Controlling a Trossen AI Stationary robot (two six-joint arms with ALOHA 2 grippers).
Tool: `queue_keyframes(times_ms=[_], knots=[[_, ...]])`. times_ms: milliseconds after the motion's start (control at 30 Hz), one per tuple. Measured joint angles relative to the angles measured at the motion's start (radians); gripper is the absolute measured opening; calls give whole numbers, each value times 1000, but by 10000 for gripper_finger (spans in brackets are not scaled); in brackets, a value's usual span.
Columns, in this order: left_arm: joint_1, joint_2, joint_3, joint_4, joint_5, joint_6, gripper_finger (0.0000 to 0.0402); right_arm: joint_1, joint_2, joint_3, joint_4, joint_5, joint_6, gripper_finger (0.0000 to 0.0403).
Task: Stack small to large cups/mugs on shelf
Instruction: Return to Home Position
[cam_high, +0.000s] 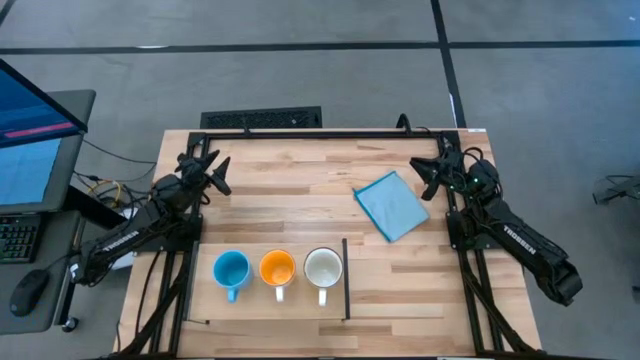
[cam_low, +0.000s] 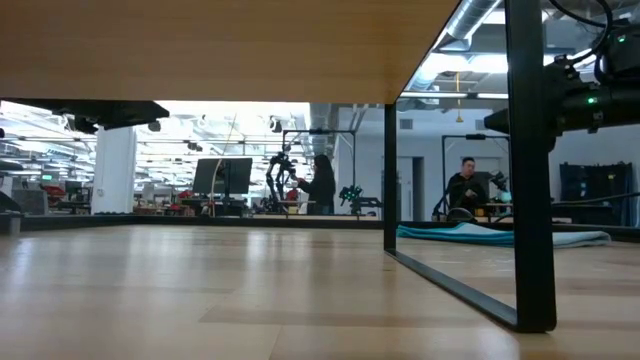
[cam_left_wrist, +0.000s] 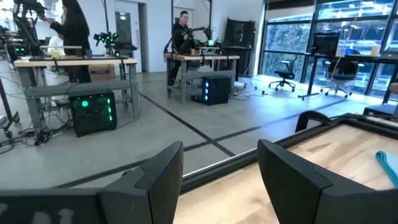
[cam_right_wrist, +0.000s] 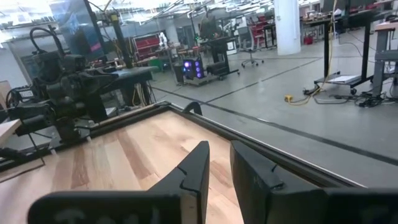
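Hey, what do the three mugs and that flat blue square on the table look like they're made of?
The blue mug, orange mug and white mug look like glazed ceramic, though plastic is possible: even solid colour, round rims, one-piece handles. The blue square looks like soft matte cloth: it lies flat, shows no shine, and looks slightly rumpled in the low view.

Left hand (cam_high: 220, 173) spread, right hand (cam_high: 426, 178) barely parted.
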Motion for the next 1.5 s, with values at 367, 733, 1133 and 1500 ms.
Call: queue_keyframes(times_ms=[367, 733, 1133, 1500], knots=[[0, 0, 0, 0, -1, 0, 197, 1, 1, 0, 0, 0, 0, 86], [0, 0, 0, -1, -1, 0, 197, 1, 0, 0, 0, 0, 0, 86], [0, 0, 0, -1, -2, 0, 197, -18, -101, 1, -175, 30, -69, 86], [0, 0, 0, -1, -3, 0, 197, -73, -246, 1, -177, 57, -128, 86]])
